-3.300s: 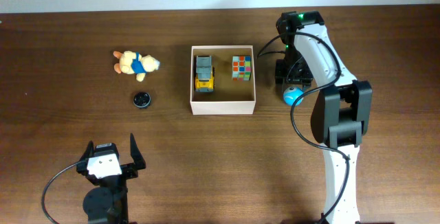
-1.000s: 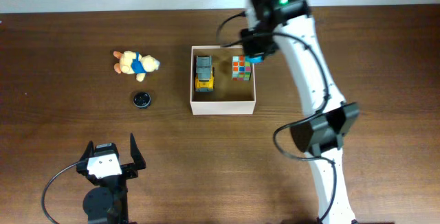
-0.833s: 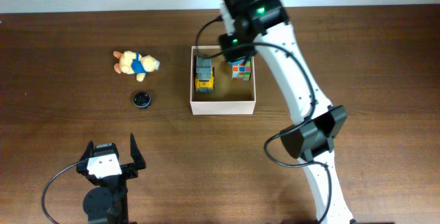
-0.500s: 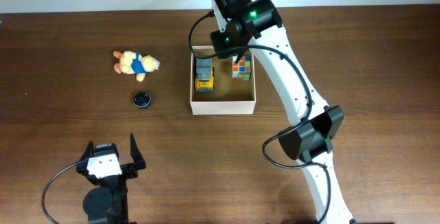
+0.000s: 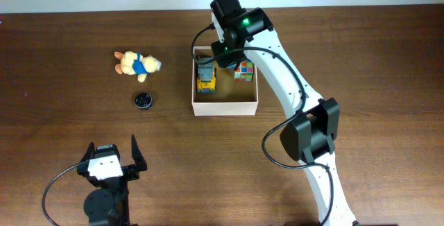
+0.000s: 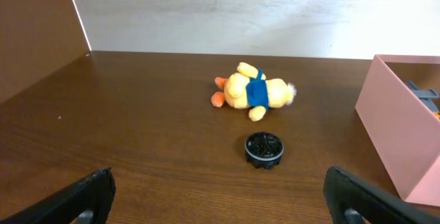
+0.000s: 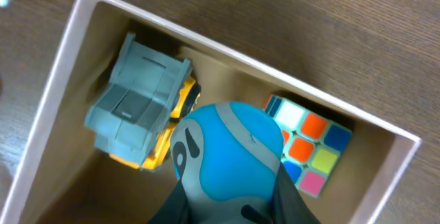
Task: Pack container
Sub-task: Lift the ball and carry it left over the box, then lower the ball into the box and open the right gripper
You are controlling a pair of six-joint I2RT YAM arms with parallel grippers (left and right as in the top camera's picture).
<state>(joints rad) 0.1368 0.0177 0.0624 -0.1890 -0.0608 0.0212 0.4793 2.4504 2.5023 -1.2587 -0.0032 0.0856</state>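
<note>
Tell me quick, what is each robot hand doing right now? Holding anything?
Left gripper: open, holding nothing.
Right gripper: shut on the blue round toy, above the container.

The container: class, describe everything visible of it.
The container is a square, open-topped box with thin pale walls and a tan cardboard-looking inside. It stands flat on the wooden table. Inside lie a grey-and-yellow toy truck, left, and a coloured puzzle cube, right. The right gripper, holding a blue toy, hangs over it.
</note>
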